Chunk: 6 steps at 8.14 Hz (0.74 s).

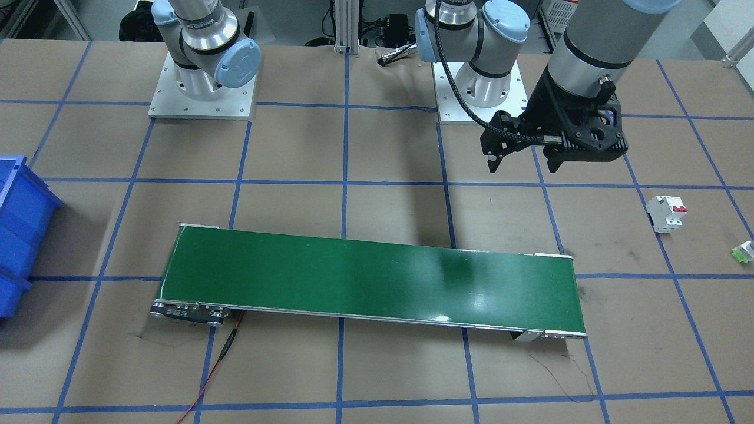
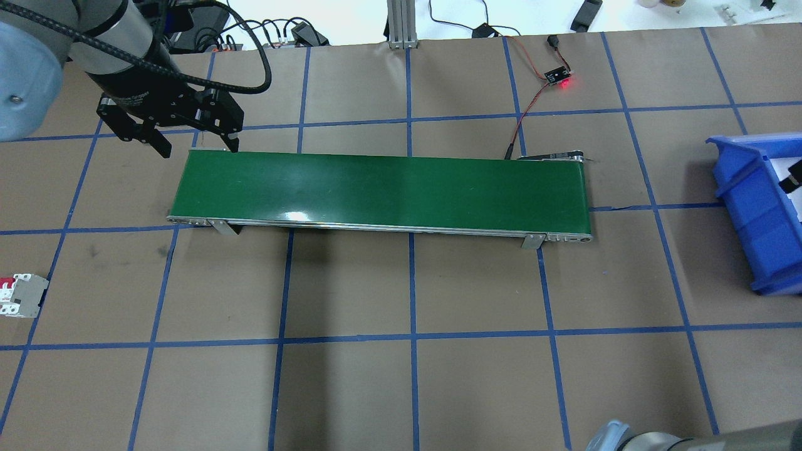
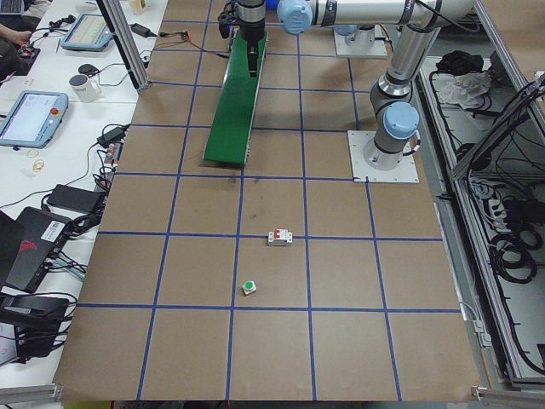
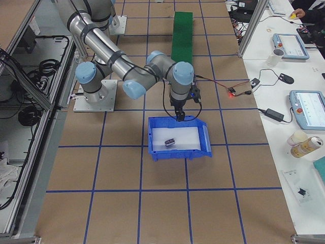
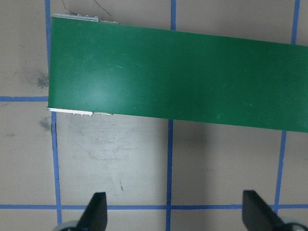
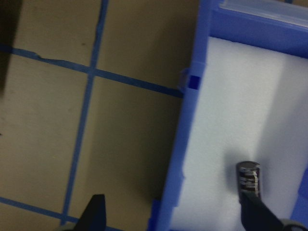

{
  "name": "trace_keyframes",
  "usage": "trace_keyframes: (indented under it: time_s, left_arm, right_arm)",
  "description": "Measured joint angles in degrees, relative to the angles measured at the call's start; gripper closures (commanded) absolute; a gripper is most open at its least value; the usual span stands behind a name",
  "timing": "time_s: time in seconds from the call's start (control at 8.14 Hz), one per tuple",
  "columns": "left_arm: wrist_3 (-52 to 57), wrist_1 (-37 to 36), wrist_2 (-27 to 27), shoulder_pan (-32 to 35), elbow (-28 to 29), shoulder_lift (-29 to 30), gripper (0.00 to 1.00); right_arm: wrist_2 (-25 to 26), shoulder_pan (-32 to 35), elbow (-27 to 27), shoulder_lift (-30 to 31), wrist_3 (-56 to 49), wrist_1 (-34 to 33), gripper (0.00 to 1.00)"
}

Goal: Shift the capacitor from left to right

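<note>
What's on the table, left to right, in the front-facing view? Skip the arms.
blue bin → green conveyor belt → white circuit breaker → green-and-white piece

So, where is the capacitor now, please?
In the exterior right view, the capacitor lies on white foam in the blue bin, near the right end effector.

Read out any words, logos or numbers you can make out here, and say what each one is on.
"UR": logo on the right arm's blue joint cap.
Lettering on that arm's silver ring: too blurred to read.
Lettering on the left arm's wrist band: too blurred.
Text on the tablet screens: too small to read.
</note>
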State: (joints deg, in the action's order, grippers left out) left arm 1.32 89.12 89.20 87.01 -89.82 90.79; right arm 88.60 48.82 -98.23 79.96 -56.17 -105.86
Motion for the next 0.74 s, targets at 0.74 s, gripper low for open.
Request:
trace_keyframes:
  time_s: [0.74]
  left_arm:
    - [0.0, 0.0, 0.0, 0.0, -0.1, 0.0, 0.0]
  right_arm:
    - [0.4, 28.0, 8.0, 8.8, 35.6, 17.2, 0.0]
